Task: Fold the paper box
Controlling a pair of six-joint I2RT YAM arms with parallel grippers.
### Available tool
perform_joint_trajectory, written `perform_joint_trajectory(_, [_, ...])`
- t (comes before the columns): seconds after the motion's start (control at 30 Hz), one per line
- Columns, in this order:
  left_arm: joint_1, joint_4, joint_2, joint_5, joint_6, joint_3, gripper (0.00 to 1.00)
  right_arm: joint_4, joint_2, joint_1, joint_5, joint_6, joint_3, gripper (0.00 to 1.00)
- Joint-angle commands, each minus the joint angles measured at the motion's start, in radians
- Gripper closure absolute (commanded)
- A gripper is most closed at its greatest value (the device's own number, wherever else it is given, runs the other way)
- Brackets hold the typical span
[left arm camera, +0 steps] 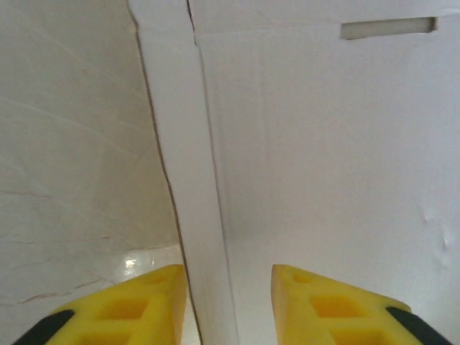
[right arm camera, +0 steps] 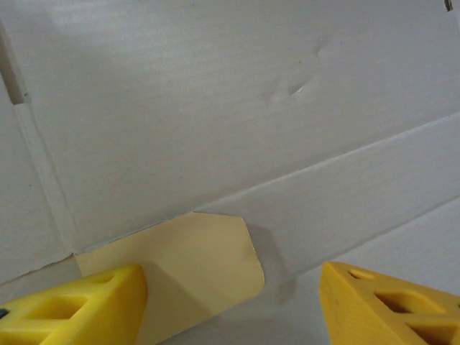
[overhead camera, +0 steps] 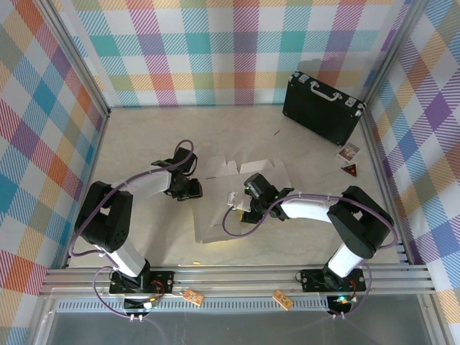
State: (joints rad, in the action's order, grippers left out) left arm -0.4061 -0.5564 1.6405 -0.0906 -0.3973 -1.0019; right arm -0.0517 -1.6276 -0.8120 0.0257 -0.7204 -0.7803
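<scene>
The paper box [overhead camera: 215,223] lies partly unfolded, white side up, in the middle of the table. My left gripper [overhead camera: 192,188] is at its left edge. In the left wrist view a narrow white side strip [left arm camera: 194,180] of the box runs down between the yellow fingers [left arm camera: 144,305] of that gripper [left arm camera: 228,302], whose jaws stand apart around it. My right gripper [overhead camera: 241,205] hovers over the box's middle. Its open jaws [right arm camera: 233,295] straddle a tan tab [right arm camera: 194,259] folded over onto the white panel [right arm camera: 215,108].
A black briefcase [overhead camera: 321,106] stands at the back right corner. Two small cards [overhead camera: 348,152] lie on the table just in front of it. A slot [left arm camera: 388,27] is cut in the box panel beyond my left fingers. Checked walls surround the table.
</scene>
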Motion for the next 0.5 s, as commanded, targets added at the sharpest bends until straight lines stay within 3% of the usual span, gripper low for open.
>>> perform_joint_trajectory(0.0, [-0.011,-0.103,-0.063,0.064,-0.019,-0.066,0.59,-0.091,-0.043,0.001,0.014,0.023,-0.003,0.35])
perform_joint_trajectory(0.23, [-0.011,-0.163,-0.169,0.089,-0.075,-0.104,0.62,-0.17,-0.04,-0.023,0.001,0.111,-0.077,0.35])
perform_joint_trajectory(0.4, [-0.012,-0.081,-0.192,-0.168,-0.117,-0.071,0.79,-0.252,-0.097,-0.091,-0.048,0.188,-0.182,0.36])
perform_joint_trajectory(0.47, [-0.012,-0.057,-0.17,-0.222,-0.132,-0.066,0.86,-0.218,-0.118,-0.093,-0.081,0.261,-0.198,0.37])
